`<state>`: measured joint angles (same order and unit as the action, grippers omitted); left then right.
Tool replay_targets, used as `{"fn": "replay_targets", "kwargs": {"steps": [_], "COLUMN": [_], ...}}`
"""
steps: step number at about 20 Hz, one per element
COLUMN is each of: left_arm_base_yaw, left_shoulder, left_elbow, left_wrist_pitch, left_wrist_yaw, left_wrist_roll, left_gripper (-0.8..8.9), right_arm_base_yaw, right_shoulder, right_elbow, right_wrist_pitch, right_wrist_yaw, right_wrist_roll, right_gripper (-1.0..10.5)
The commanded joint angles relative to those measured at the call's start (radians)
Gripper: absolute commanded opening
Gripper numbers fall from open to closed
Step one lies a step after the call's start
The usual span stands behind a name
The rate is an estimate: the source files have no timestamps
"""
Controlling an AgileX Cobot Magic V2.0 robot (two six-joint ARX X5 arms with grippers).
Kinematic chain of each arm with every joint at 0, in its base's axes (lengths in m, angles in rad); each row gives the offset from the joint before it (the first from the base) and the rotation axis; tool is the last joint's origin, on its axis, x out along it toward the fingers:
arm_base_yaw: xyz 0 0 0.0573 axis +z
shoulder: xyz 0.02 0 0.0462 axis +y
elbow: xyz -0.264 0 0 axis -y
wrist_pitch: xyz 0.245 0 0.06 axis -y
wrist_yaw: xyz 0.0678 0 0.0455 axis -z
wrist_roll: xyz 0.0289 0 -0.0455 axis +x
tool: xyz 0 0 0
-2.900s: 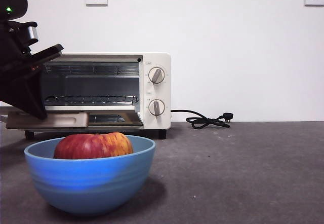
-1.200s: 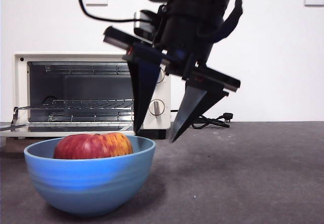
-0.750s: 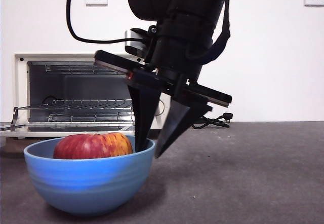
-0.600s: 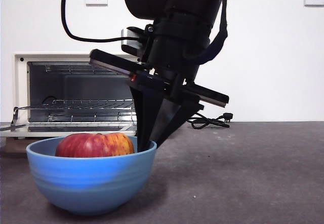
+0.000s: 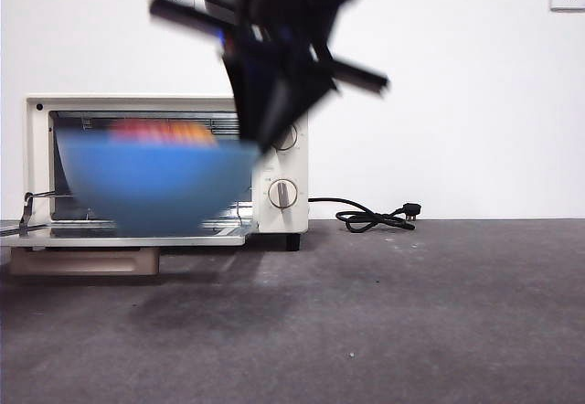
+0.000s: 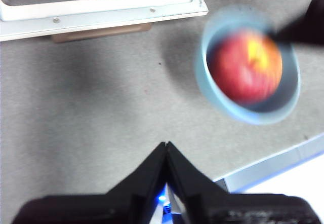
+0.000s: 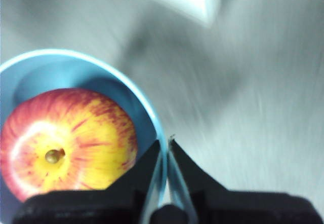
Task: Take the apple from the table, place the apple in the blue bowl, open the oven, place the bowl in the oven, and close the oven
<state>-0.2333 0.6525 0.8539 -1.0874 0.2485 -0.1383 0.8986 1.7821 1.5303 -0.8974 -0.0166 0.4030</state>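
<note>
The blue bowl (image 5: 154, 181) hangs blurred in the air in front of the open oven (image 5: 164, 168), with the apple (image 5: 163, 132) inside it. My right gripper (image 5: 260, 139) is shut on the bowl's rim (image 7: 161, 155); the right wrist view shows the rim pinched between its jaws beside the red-yellow apple (image 7: 68, 138). In the left wrist view, the bowl (image 6: 248, 72) with the apple (image 6: 246, 67) floats over the table (image 6: 101, 112), and my left gripper (image 6: 166, 147) is shut on nothing, away from it.
The oven door (image 5: 128, 235) lies folded down flat, its beige handle (image 5: 84, 260) toward me. A black cord and plug (image 5: 375, 217) trail on the table right of the oven. The table's edge (image 6: 273, 163) runs close to the left gripper.
The oven door came fully down. The right gripper descended onto the bowl's rim, shut on it, and has lifted the bowl with the apple up off the table toward the oven.
</note>
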Motion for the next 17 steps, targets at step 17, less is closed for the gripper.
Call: {"fn": "replay_targets", "kwargs": {"steps": [17], "left_arm_base_yaw": [-0.004], "left_shoulder": [-0.003], "left_elbow": [-0.011], "left_wrist_pitch": [-0.022], "left_wrist_yaw": [0.072], "left_wrist_roll": [0.016], "left_gripper": [-0.05], "right_arm_base_yaw": [-0.218], "right_shoulder": [0.649], "right_elbow": [1.03], "right_wrist_pitch": [-0.17], "right_wrist_yaw": [-0.064], "right_wrist_roll": [0.138], "right_gripper": [-0.1]}}
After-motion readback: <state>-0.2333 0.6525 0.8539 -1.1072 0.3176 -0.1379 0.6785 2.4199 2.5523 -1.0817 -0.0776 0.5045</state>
